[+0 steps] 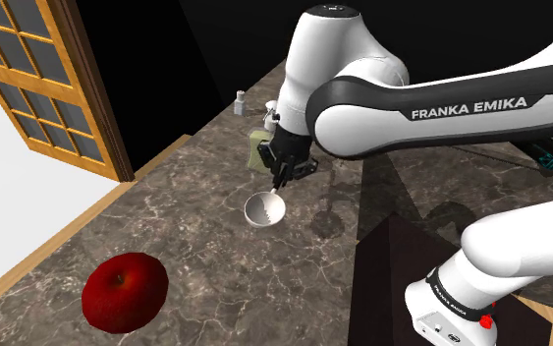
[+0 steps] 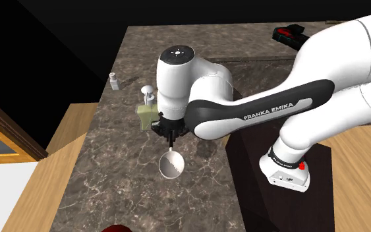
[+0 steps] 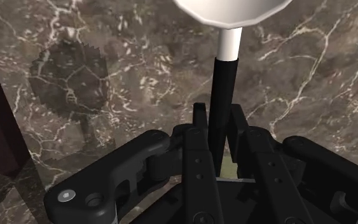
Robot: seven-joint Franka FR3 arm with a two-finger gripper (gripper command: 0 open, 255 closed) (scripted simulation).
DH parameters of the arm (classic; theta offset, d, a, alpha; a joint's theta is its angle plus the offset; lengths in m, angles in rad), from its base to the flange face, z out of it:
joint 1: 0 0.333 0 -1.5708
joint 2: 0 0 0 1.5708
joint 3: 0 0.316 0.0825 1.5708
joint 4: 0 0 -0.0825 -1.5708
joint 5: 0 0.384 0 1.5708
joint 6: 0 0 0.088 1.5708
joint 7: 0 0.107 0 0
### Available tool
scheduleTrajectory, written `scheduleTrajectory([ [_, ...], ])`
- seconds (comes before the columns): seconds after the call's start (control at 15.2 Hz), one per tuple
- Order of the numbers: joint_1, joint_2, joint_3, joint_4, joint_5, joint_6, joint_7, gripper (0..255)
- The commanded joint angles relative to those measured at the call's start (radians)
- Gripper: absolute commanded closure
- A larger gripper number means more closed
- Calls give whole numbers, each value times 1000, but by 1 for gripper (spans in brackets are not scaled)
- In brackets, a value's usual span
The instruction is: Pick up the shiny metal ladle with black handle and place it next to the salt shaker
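Note:
The ladle [image 1: 263, 209] has a pale shiny bowl and a thin black handle. It hangs bowl-down over the dark marble counter [image 1: 195, 226]. My gripper [image 1: 284, 175] is shut on the black handle, with the bowl [image 2: 171, 165] below the fingers. In the wrist view the handle [image 3: 220, 95] runs up between the clasping fingers [image 3: 199, 137] to the white bowl [image 3: 231, 9]. The small white salt shaker [image 1: 240, 102] stands at the counter's far edge, well beyond the gripper; the second exterior view has the shaker [image 2: 114, 80] near the counter's left edge.
A pale green block [image 1: 256, 152] and a small white object [image 1: 271, 106] stand close behind the gripper. A red apple [image 1: 125, 290] lies at the near end of the counter. The dark stand [image 1: 402, 285] is to the shoulder view's right. A wooden door [image 1: 38, 79] is at left.

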Motion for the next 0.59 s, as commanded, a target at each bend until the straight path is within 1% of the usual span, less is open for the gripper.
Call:
scheduleTrajectory([
  [0.0,5,-11,-14,19,1,-30,-4,255],
  [0.46,13,-36,-55,91,-3,-128,-15,255],
  [0.53,13,-37,-56,94,-3,-131,-15,255],
])
